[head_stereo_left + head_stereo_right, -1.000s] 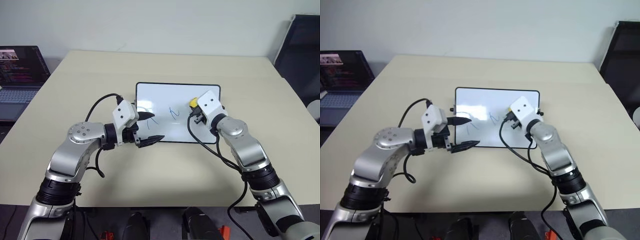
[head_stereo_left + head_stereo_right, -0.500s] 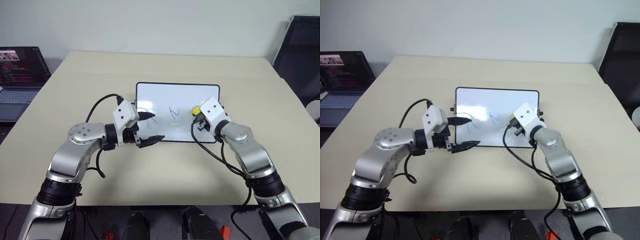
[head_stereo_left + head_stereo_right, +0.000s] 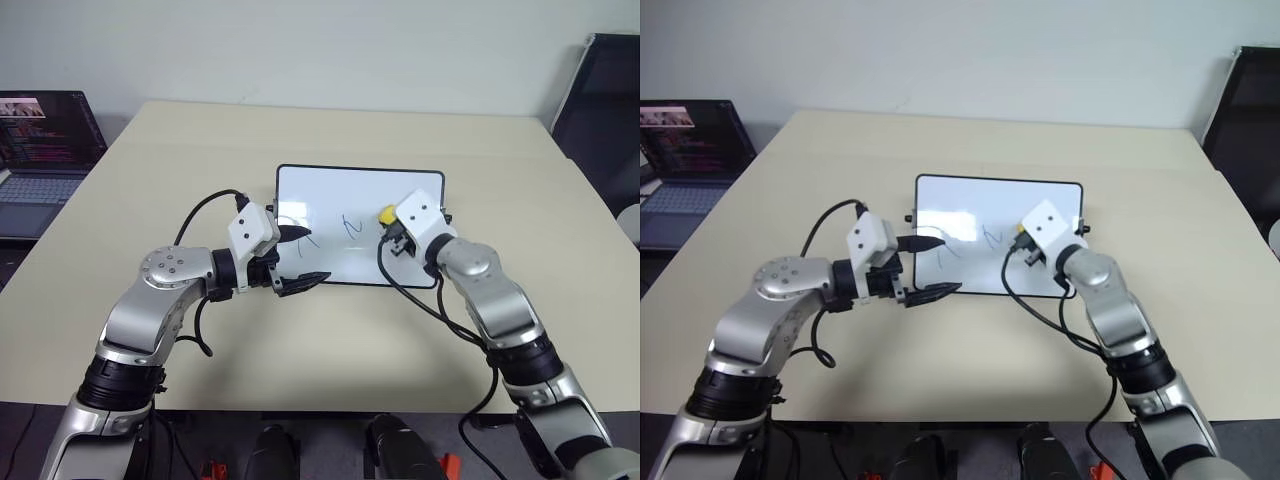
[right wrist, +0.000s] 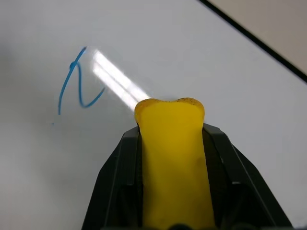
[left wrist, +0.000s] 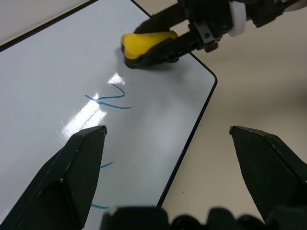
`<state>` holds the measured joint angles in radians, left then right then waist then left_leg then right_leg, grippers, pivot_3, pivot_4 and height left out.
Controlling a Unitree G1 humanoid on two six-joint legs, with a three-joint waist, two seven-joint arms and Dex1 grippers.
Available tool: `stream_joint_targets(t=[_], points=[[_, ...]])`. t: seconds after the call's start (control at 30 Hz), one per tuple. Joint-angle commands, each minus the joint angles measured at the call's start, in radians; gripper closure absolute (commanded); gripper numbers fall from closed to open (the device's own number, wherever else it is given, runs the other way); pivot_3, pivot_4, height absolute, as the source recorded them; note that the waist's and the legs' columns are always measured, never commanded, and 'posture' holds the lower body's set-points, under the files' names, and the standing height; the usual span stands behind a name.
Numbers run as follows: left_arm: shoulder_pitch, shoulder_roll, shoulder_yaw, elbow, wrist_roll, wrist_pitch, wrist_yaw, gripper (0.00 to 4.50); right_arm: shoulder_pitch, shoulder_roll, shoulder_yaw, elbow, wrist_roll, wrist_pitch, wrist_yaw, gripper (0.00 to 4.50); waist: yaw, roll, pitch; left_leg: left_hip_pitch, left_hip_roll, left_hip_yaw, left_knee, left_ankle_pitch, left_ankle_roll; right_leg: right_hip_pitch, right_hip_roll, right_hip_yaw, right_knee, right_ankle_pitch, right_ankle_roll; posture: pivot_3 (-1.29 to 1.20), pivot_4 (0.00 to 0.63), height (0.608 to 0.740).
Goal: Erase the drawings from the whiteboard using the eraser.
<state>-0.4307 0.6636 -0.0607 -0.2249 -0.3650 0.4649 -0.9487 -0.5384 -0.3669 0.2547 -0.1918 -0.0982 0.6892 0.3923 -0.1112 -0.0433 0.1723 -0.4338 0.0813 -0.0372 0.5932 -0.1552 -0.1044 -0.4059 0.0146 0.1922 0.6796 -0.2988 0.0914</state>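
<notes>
The whiteboard point(image 3: 360, 190) lies flat in the middle of the tan table. The yellow eraser point(image 3: 386, 214) rests on its right part, with my right gripper point(image 4: 170, 143) shut on it. One blue drawing point(image 3: 349, 226) lies just left of the eraser and shows close in the right wrist view as a squiggle point(image 4: 76, 84). Another drawing point(image 3: 308, 238) sits near the board's left side. My left gripper point(image 3: 303, 256) hovers open over the board's near left corner, and its fingers point(image 5: 81, 158) hold nothing. Its wrist view also shows the eraser point(image 5: 146, 42) in the right gripper.
An open laptop point(image 3: 40, 150) stands at the table's far left edge. A black chair point(image 3: 610, 100) is off the table's right side. Bare table point(image 3: 330, 340) stretches between the board and the near edge.
The right gripper with the eraser dipped slightly toward the board's near edge and came back. The left arm has kept still. The whole view shifted a little.
</notes>
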Motion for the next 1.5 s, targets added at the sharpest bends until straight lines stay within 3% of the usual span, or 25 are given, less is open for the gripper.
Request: stream_joint_targets(t=[0.03,0.3,0.63,0.73,1.5], points=[[0.000,0.002,0.021,-0.017,0.002,-0.020,0.012,0.00,0.032,-0.015,-0.010,-0.051,-0.002,0.041,0.011,3.22,0.000,0.000,0.000,0.000,0.000,0.000,0.000,0.000,0.000,0.000,0.000,0.000,0.000,0.000,0.000,0.00,0.150,0.740],[0.065,-0.001,0.094,-0.035,0.000,-0.028,0.086,0.00,0.073,0.038,-0.096,-0.141,0.069,-0.086,0.004,3.22,-0.001,0.000,0.000,0.000,0.000,0.000,0.000,0.000,0.000,-0.001,0.000,0.000,0.000,0.001,0.000,0.00,0.150,0.740],[0.245,-0.012,0.222,-0.134,-0.021,0.022,0.234,0.00,0.290,0.003,-0.177,-0.357,0.247,-0.198,0.124,3.22,0.006,0.000,0.000,-0.002,0.001,-0.008,-0.004,-0.002,-0.002,0.000,0.000,-0.009,0.000,-0.004,-0.001,0.00,0.150,0.740],[0.297,-0.005,0.246,-0.159,-0.022,0.029,0.245,0.00,0.342,-0.052,-0.146,-0.363,0.244,-0.212,0.175,3.22,0.008,0.000,0.000,-0.002,0.000,-0.009,-0.003,-0.002,-0.002,0.001,0.000,-0.011,0.000,-0.005,-0.004,0.00,0.150,0.740],[0.337,0.024,0.284,-0.195,-0.034,0.033,0.273,0.00,0.287,-0.088,-0.066,-0.292,0.229,-0.247,0.219,3.22,0.015,0.000,0.000,-0.001,0.000,-0.010,-0.002,-0.001,-0.003,0.002,-0.001,-0.012,0.001,-0.007,-0.008,0.00,0.150,0.740]])
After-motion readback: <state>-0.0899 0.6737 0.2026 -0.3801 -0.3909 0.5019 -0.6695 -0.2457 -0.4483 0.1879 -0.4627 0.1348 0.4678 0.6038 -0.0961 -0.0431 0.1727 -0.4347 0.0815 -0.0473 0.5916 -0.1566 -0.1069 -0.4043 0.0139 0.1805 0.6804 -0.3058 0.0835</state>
